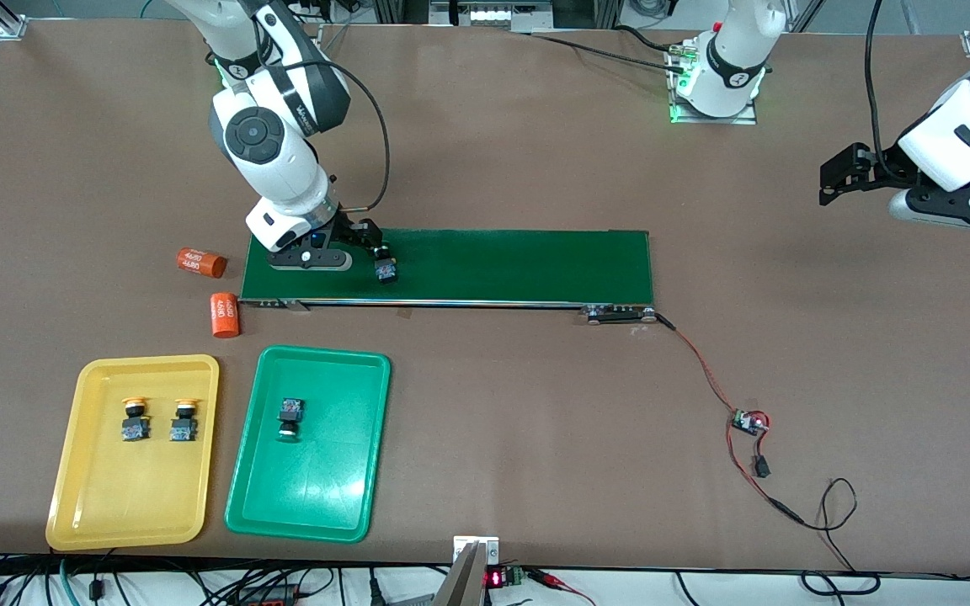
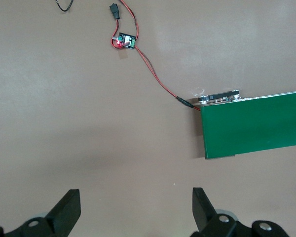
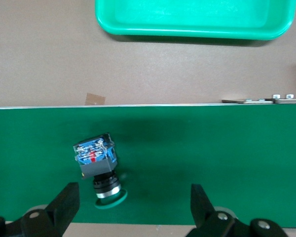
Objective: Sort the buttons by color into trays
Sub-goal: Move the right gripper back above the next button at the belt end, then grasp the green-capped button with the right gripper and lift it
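A green-capped button lies on its side on the dark-green conveyor belt, toward the right arm's end. My right gripper is open just above it; in the right wrist view the button lies between the open fingers, close to one of them, with nothing gripped. The yellow tray holds two yellow-capped buttons. The green tray holds one green-capped button. My left gripper is open and empty over bare table at the left arm's end.
Two orange cylinders lie beside the belt's end, between the belt and the yellow tray. A small circuit board with red and black wires runs from the belt's other end toward the table's near edge.
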Controlling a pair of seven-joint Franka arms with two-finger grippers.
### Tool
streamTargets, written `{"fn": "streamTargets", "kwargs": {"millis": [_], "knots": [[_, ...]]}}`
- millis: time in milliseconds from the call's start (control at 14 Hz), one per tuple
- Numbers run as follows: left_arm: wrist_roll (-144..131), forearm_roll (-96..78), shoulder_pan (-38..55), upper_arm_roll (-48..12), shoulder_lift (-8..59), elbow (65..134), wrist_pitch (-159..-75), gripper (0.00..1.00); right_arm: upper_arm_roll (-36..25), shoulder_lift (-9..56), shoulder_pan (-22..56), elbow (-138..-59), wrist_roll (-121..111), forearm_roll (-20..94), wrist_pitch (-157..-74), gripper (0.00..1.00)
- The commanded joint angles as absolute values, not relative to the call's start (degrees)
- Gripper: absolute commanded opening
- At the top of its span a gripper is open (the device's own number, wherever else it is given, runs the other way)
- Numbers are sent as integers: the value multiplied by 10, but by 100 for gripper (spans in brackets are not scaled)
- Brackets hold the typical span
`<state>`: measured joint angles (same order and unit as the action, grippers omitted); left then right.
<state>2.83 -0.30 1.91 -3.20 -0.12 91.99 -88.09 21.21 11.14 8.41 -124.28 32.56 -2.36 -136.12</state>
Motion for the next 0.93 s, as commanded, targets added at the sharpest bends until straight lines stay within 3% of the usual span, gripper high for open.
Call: {"fn": "streamTargets", "kwargs": {"millis": [0,856], "knots": [[44,10,23,-37,4,912,-881,100,221,124,82,-1249,334,-27,-1383,100],[43,9,32,-37,34,911,-901,100,220,167,86,-1257,330,-68,-1398,97]]}}
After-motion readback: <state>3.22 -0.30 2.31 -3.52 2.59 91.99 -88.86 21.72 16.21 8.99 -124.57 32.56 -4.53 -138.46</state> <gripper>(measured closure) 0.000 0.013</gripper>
